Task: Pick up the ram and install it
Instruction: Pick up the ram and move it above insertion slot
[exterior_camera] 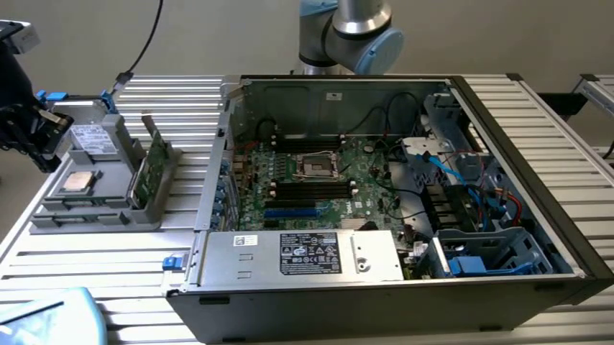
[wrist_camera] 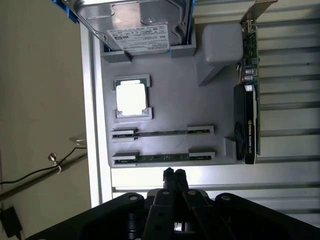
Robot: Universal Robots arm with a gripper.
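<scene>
The fingers (wrist_camera: pixel 169 179) are pressed together, tip to tip, with nothing between them. They hang over the slatted bench (exterior_camera: pixel 86 266), just off the edge of the grey tray (wrist_camera: pixel 170 107), and touch neither the tray nor any part on it.

The ram (wrist_camera: pixel 162 157) stands on edge in the tray's holder row closest to the fingers, clipped between two small end blocks. A second stick (wrist_camera: pixel 162 133) sits the same way in the next row, parallel to it. Beyond those rows lie a CPU (wrist_camera: pixel 131 97) in its square pocket and a hard drive (wrist_camera: pixel 137 22) at the far end. A graphics card (wrist_camera: pixel 247 125) stands upright along the tray's long side.

In the exterior view, the tray lies at nine o'clock from the open computer case (exterior_camera: pixel 384 287), and the fingers hang at nine o'clock from the tray, by the bench's outer edge. The arm's base (exterior_camera: pixel 346 29) rises at twelve o'clock from the case. Inside the case, the black memory slots (exterior_camera: pixel 307 188) lie at six o'clock from the processor socket (exterior_camera: pixel 317 165), with more at twelve o'clock from it.
</scene>
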